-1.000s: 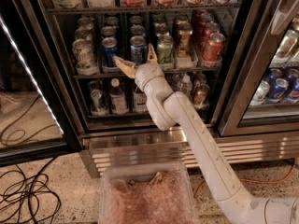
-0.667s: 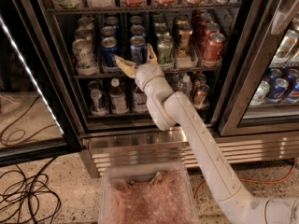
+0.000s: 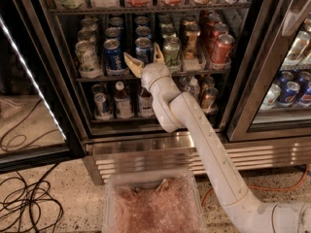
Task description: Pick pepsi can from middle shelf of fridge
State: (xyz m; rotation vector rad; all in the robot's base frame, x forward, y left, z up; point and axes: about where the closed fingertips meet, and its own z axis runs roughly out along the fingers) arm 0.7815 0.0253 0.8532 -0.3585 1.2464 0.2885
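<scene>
end effector (image 3: pixel 145 58) splayed at pepsi can (image 3: pixel 144 46)

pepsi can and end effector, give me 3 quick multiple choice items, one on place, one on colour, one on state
1. Where is the end effector?
A. at the middle shelf
B. at the top shelf
C. down at the floor

2. What colour is the pepsi can?
A. red
B. blue
C. green

3. How do the end effector's fingers stand?
A. shut on a bottle
B. shut, empty
C. open

Key: 1 A, it sits in front of that shelf's row of cans. 2 B, its body is blue under a silver top. 3 C, the two fingers are spread apart.
</scene>
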